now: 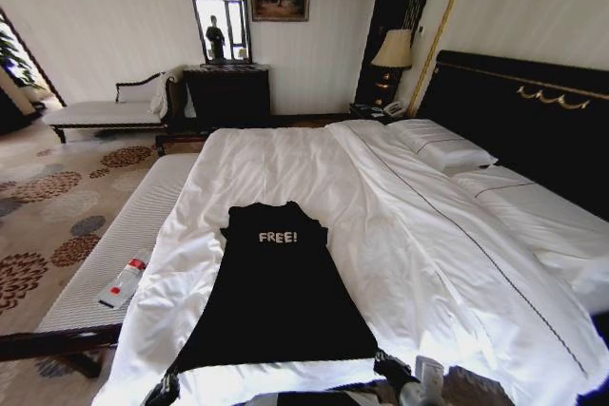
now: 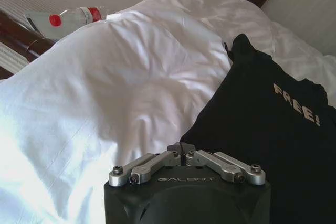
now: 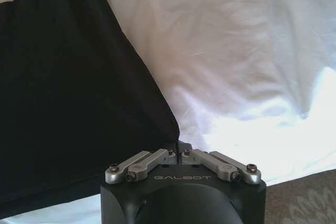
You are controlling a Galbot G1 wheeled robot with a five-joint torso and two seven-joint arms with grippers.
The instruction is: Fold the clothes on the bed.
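Both hands pinch black T-shirt (image 1: 276,292) hem on white bed (image 1: 400,235).

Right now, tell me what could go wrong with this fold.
1. Both grippers, left and right, look shut at the T-shirt's hem corners; they may have pinched the white duvet too, so lifting could drag it.
2. The T-shirt's sleeves stick out at the sides; folding could leave them poking out.
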